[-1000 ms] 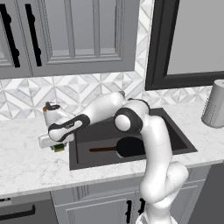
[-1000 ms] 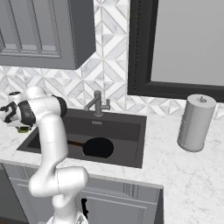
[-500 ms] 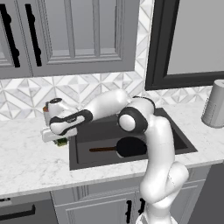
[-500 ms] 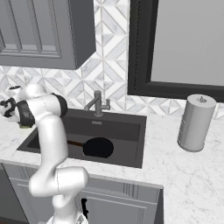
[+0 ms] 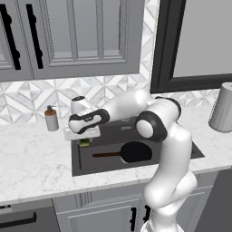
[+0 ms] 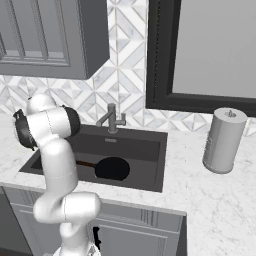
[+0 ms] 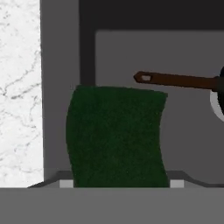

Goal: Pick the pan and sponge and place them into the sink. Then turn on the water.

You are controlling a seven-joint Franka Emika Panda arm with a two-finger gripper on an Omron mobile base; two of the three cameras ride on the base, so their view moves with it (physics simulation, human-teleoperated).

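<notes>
Left base view: gripper (image 5: 84, 138) pinches the green sponge (image 5: 84, 143) above the left end of the sink (image 5: 136, 163).
Left base view shows the white arm reaching left over the basin, the sponge hanging under the hand just inside the sink's left rim; the black pan (image 5: 135, 152) lies on the sink floor with its reddish-brown handle pointing left, and a soap bottle (image 5: 51, 119) stands on the marble counter (image 5: 31, 163) near the backsplash. Right base view shows the pan (image 6: 112, 168) in the sink (image 6: 145, 177), the grey faucet (image 6: 112, 119) behind it, and a paper towel roll (image 6: 224, 140) on the counter at the right. Hand view shows the sponge (image 7: 117, 136) held between the two finger tips, one on each side of it, over the sink floor (image 7: 188, 131), beside the marble counter (image 7: 19, 92), with the pan's handle (image 7: 175, 80) beyond it.
</notes>
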